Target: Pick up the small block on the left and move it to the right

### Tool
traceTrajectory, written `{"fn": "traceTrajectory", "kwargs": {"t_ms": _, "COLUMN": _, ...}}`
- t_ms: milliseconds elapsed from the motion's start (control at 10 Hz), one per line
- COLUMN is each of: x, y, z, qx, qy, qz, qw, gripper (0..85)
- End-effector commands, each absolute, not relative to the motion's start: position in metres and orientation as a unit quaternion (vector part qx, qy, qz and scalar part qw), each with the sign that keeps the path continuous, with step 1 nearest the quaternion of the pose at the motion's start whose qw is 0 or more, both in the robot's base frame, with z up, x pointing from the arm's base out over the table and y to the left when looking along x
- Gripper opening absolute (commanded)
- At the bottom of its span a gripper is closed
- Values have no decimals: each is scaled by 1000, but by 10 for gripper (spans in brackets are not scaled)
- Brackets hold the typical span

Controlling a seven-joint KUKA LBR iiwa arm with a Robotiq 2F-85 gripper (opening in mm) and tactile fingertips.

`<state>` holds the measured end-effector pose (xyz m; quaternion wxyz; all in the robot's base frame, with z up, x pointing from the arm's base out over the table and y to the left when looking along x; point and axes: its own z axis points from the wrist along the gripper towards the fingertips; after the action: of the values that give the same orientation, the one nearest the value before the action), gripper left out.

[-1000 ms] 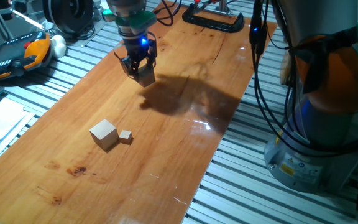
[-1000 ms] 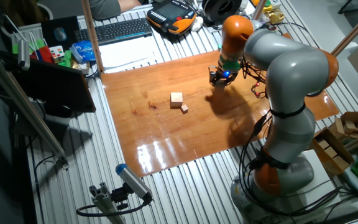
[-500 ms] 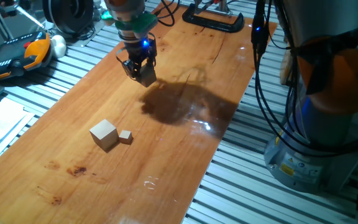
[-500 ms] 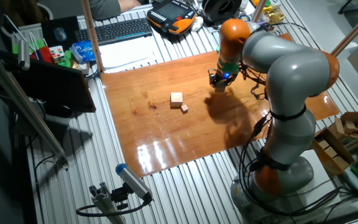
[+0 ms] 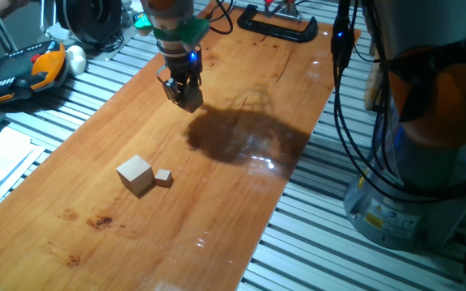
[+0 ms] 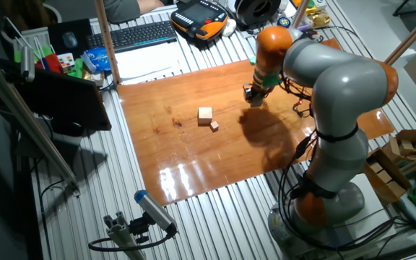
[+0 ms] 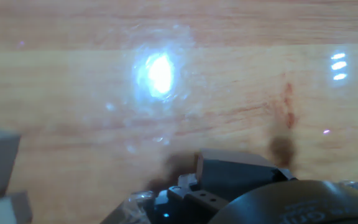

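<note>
My gripper (image 5: 184, 90) is shut on the small block (image 5: 190, 99), a pale wooden cube, and holds it just above the far part of the wooden board (image 5: 217, 202). In the other fixed view the gripper (image 6: 254, 94) and the block (image 6: 256, 99) are at the board's upper right. The bigger pale cube (image 5: 135, 175) and the tiny cube (image 5: 163, 177) sit side by side near the board's middle; both also show in the other fixed view, the bigger cube (image 6: 205, 113) above the tiny cube (image 6: 214, 126). The hand view is blurred and shows the board (image 7: 229, 74) with the two cubes at the left edge; the block cannot be made out there.
A black clamp (image 5: 277, 24) lies at the board's far end. An orange and black pendant (image 5: 23, 73) lies on the slatted table to the left. The arm's base (image 5: 411, 162) and its cables stand to the right. A keyboard (image 6: 139, 34) lies beyond the board.
The gripper, still holding the small block, has turned a little. The two cubes on the board have not moved.
</note>
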<state>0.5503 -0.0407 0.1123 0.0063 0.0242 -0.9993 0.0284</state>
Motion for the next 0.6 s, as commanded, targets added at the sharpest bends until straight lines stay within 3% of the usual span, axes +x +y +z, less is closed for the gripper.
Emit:
{"fn": "traceTrajectory", "kwargs": {"t_ms": 0, "x": 550, "y": -40, "z": 112, "qx": 77, "qy": -997, "qz": 27, "qw": 6, "gripper": 7}}
{"fn": "traceTrajectory", "kwargs": {"t_ms": 500, "x": 563, "y": -13, "z": 111, "qx": 69, "qy": -997, "qz": 17, "qw": -6, "gripper": 7}}
